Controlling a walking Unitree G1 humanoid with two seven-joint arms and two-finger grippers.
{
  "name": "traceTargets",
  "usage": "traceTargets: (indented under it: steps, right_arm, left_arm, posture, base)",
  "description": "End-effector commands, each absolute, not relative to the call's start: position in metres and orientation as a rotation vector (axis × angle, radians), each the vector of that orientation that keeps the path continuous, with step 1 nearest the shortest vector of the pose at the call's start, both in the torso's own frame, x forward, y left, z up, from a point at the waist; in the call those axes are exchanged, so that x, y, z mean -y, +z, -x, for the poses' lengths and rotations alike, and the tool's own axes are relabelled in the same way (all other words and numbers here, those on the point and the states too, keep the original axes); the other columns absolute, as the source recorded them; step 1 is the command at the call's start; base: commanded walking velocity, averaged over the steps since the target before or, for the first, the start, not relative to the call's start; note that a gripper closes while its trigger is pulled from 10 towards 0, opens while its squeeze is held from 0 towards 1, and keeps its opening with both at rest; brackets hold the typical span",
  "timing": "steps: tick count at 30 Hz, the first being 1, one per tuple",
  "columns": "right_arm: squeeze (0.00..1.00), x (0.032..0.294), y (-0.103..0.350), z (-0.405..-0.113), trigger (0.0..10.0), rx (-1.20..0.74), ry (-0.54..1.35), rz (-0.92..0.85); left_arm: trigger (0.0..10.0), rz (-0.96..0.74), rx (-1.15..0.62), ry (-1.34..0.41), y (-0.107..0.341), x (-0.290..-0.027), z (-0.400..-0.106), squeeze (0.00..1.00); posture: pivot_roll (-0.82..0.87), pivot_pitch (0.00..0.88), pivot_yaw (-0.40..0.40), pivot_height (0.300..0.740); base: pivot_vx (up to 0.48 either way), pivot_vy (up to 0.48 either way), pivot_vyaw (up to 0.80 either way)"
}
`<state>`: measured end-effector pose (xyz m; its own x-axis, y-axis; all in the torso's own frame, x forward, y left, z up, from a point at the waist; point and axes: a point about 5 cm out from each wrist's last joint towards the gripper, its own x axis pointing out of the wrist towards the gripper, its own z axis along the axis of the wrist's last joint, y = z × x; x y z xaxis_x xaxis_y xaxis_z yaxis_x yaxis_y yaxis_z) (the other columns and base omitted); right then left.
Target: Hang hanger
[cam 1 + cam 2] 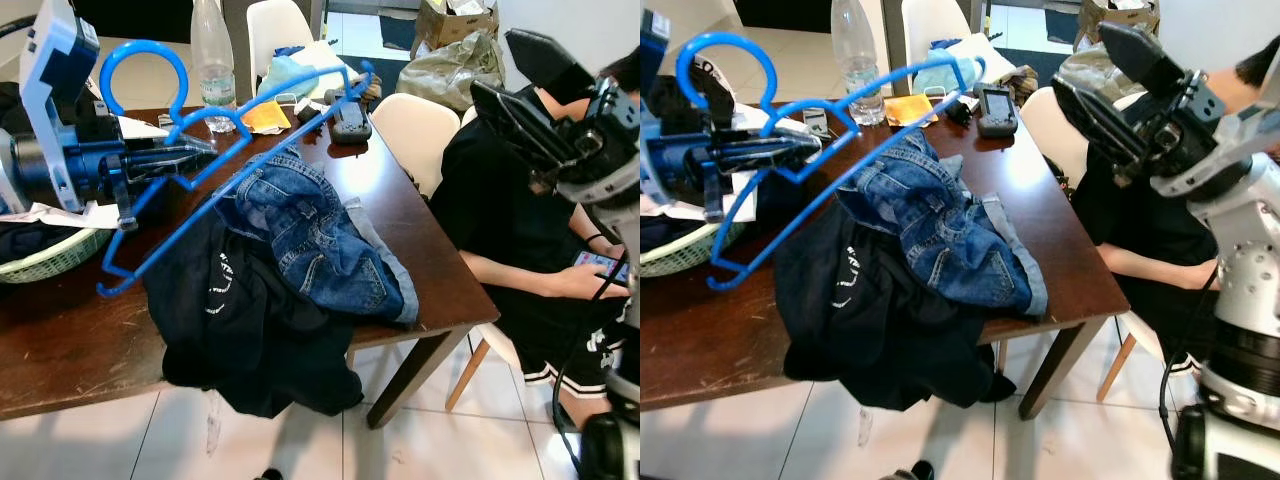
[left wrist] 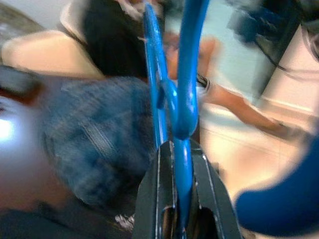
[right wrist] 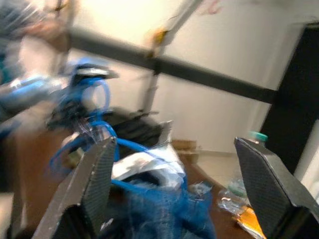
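A blue plastic hanger (image 1: 215, 150) hangs tilted in the air above the brown table (image 1: 80, 350), its hook curling up at the left. My left gripper (image 1: 185, 160) is shut on the hanger near the base of the hook; in the left wrist view the black fingers (image 2: 154, 199) pinch the blue bar (image 2: 182, 99). Under the hanger lie denim shorts (image 1: 320, 235) on a black garment (image 1: 250, 320) that droops over the table's front edge. My right gripper (image 1: 515, 80) is raised at the right, open and holding nothing, with its fingers (image 3: 94, 184) spread wide.
A person in black (image 1: 510, 230) sits close at the table's right end holding a phone. A green basket (image 1: 50, 255), a water bottle (image 1: 212, 60) and a dark handset (image 1: 350, 120) stand on the table. White chairs (image 1: 415, 130) line the far side. Tiled floor lies in front.
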<state>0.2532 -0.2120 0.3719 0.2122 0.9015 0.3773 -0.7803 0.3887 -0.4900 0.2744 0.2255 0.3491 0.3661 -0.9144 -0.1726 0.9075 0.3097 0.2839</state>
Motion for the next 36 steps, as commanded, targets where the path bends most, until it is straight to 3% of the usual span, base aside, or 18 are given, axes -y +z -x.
traceTargets:
  steps: [1, 4, 9, 15, 21, 36]
  right_arm:
    - [0.0, 0.198, 0.379, -0.24, 10.0, 0.666, 1.324, 0.311]
    - [0.0, 0.174, 0.376, -0.231, 10.0, 0.544, 1.486, 0.515]
    - [0.0, 0.153, 0.357, -0.231, 10.0, 0.35, 1.572, 0.642]
    - [0.0, 0.128, 0.333, -0.233, 10.0, 0.14, 1.538, 0.645]
    - [0.0, 0.126, 0.326, -0.238, 10.0, 0.042, 1.481, 0.635]
    - [0.0, 0.099, 0.311, -0.234, 10.0, -0.09, 1.495, 0.56]
  left_arm:
    - [10.0, -0.409, -0.049, -1.298, 0.348, -0.225, -0.268, 0.0]
    - [10.0, -0.444, -0.132, -1.456, 0.348, -0.216, -0.259, 0.0]
    - [10.0, -0.484, -0.173, -1.533, 0.342, -0.208, -0.257, 0.0]
    - [10.0, -0.55, -0.142, -1.631, 0.326, -0.187, -0.255, 0.0]
    - [10.0, -0.639, -0.154, -1.63, 0.313, -0.177, -0.259, 0.0]
    - [10.0, -0.724, -0.144, -1.625, 0.286, -0.154, -0.265, 0.0]
  posture:
    - [0.14, 0.139, -0.029, 0.74]
    - [0.14, 0.136, -0.02, 0.74]
    - [0.14, 0.133, -0.014, 0.74]
    - [0.11, 0.13, -0.005, 0.74]
    - [0.1, 0.13, -0.002, 0.74]
    - [0.09, 0.131, 0.003, 0.74]
  base:
    - [0.0, 0.0, 0.0]
    - [0.0, 0.0, 0.0]
    - [0.0, 0.0, 0.0]
    - [0.0, 0.0, 0.0]
    - [0.0, 0.0, 0.0]
    - [0.0, 0.0, 0.0]
